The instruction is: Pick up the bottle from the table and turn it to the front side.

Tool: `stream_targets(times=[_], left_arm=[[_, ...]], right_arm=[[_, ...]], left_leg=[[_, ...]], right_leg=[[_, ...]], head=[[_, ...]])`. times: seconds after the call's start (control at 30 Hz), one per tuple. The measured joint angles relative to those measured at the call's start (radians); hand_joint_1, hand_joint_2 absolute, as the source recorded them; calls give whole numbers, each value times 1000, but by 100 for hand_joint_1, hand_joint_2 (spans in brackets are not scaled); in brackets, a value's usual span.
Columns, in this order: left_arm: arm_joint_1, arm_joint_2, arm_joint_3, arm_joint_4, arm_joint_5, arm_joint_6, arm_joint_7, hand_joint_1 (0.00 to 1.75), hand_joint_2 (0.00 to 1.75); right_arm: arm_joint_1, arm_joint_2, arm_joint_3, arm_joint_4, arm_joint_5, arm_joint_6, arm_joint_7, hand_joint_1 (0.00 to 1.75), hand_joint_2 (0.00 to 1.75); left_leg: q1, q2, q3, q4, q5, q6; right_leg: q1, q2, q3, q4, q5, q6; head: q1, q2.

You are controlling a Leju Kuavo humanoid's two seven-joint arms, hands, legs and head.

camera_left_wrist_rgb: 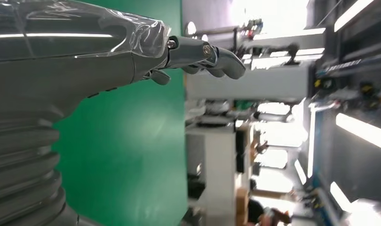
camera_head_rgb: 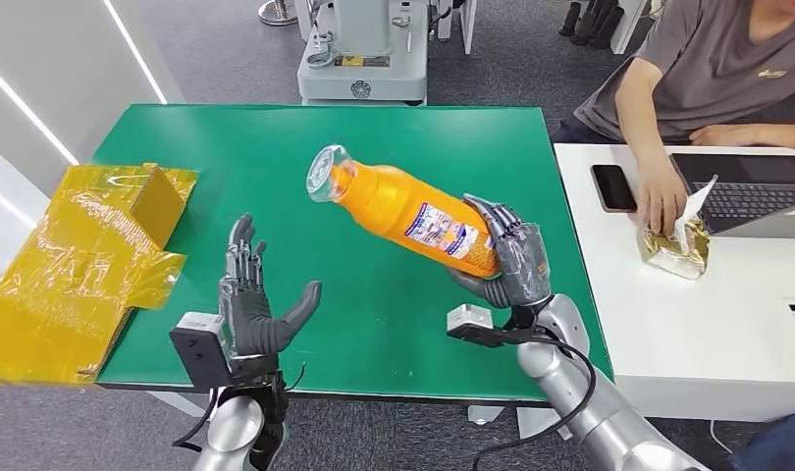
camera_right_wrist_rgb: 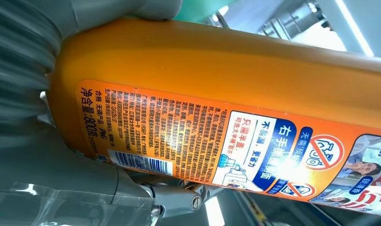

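An orange bottle (camera_head_rgb: 403, 210) with a clear cap hangs tilted above the green table (camera_head_rgb: 276, 157), its cap end up and to the left. My right hand (camera_head_rgb: 511, 257) grips its lower end, fingers wrapped around the base. The right wrist view has the bottle's printed back label (camera_right_wrist_rgb: 217, 150) with a barcode close up, my thumb (camera_right_wrist_rgb: 179, 200) against it. My left hand (camera_head_rgb: 251, 304) stands open over the table's front left, palm toward the bottle, holding nothing. In the left wrist view its fingers (camera_left_wrist_rgb: 212, 56) stretch out over the green surface.
A yellow crumpled bag and box (camera_head_rgb: 89, 255) lie at the table's left edge. A white table (camera_head_rgb: 668, 324) on the right holds a phone (camera_head_rgb: 612, 186), a laptop (camera_head_rgb: 757, 191) and a snack packet (camera_head_rgb: 673, 245), with a seated person (camera_head_rgb: 708, 69) reaching there. A machine (camera_head_rgb: 364, 59) stands behind.
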Motion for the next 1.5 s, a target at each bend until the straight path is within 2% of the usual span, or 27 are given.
stream_targets(times=[0.13, 0.27, 0.5, 0.9, 1.27, 1.5], left_arm=[[-12, 0, -15, 17, -15, -51, 35, 0, 175], [-12, 0, -21, 22, -10, -97, 45, 0, 175], [-12, 2, -35, 27, -11, -121, 46, 0, 175], [-15, 5, -37, 27, -17, -125, 46, 0, 175], [-26, 4, -37, 28, -29, -120, 46, 0, 175], [-53, 3, -37, 55, -29, -115, 44, 0, 175]], right_arm=[[21, 39, -20, -43, 69, -1, -6, 175, 175], [22, 64, -12, -50, 13, -2, -9, 175, 175], [20, 85, 35, -50, -46, -2, -11, 175, 175], [5, 152, 115, -6, -114, 18, -12, 175, 175], [-3, 189, 157, 78, -133, 49, -12, 175, 175], [-28, 205, 167, 155, -152, 136, -11, 175, 175]], left_leg=[[0, 0, 0, 0, 0, 0], [0, 0, 0, 0, 0, 0], [0, 0, -1, 0, 0, 0], [0, 0, -1, 0, 0, 0], [0, 0, -1, 0, 0, 0], [0, 0, -1, 0, 0, 0]], right_leg=[[0, 0, 0, 0, 0, 0], [0, 0, 0, 0, 0, 0], [0, 0, 0, 0, 0, 0], [0, 0, -1, 0, 0, 0], [0, 0, -1, 0, 0, 0], [0, 0, -1, 0, 0, 0]], head=[[0, 0], [0, 0], [0, 0], [0, 0], [0, 0], [0, 0]])
